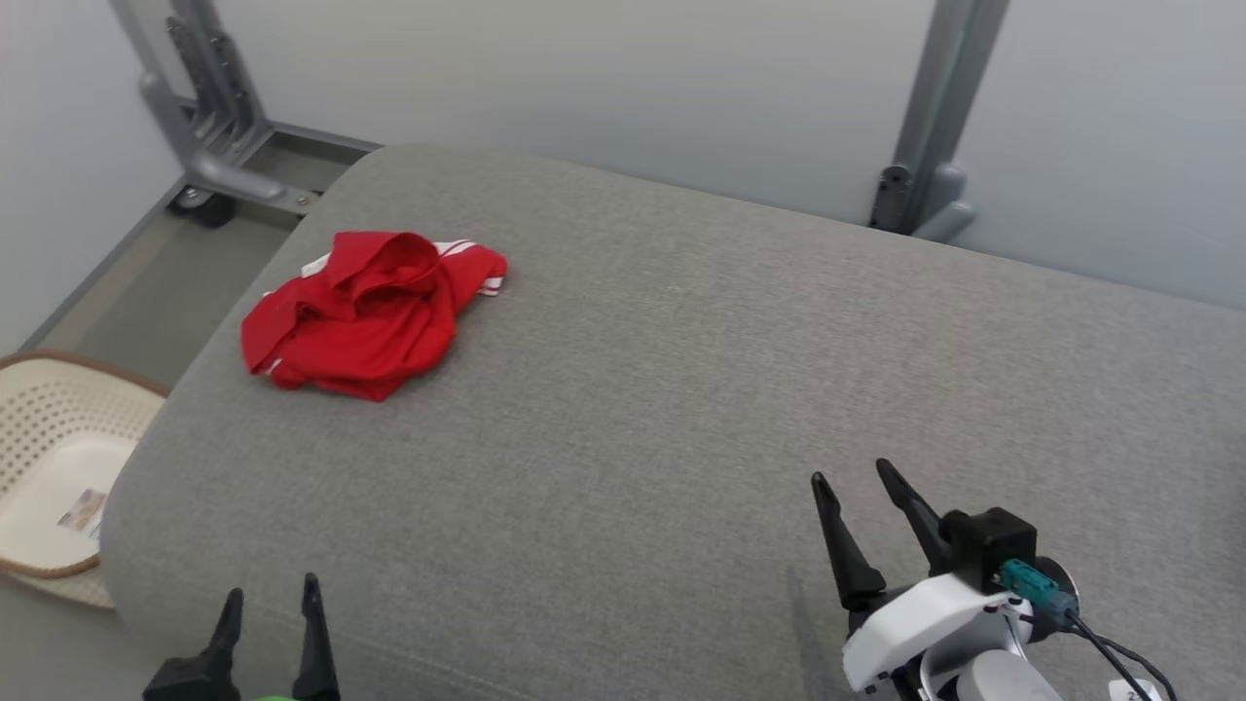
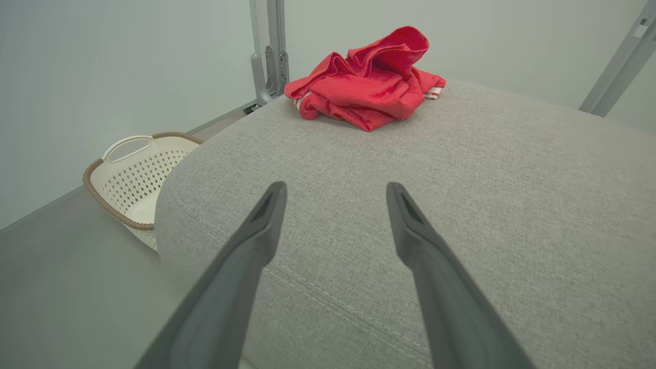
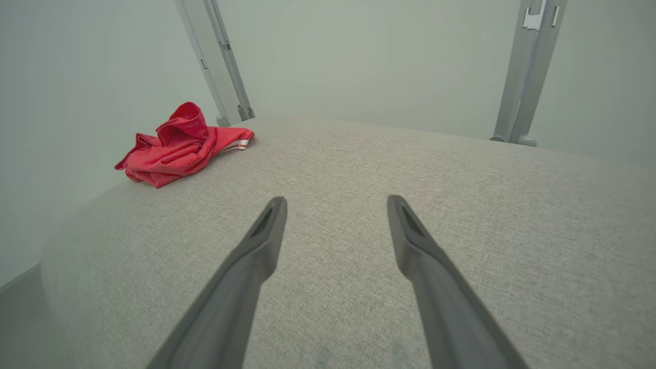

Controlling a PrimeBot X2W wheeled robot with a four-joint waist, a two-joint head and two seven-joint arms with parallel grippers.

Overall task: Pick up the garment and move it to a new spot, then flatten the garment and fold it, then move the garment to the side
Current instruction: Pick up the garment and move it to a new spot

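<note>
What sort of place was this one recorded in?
Probably a staged laundry-folding booth, not a home: a grey cushion as worktop, plain walls with metal posts, and a basket on the floor.

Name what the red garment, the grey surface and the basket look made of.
Red garment: soft matte fabric, likely knit, given its loose crumpled folds.
Grey surface: woven upholstery cloth, visible weave and stitched seam.
Basket: probably moulded cream plastic, perforated wall, brown woven-look rim.
</note>
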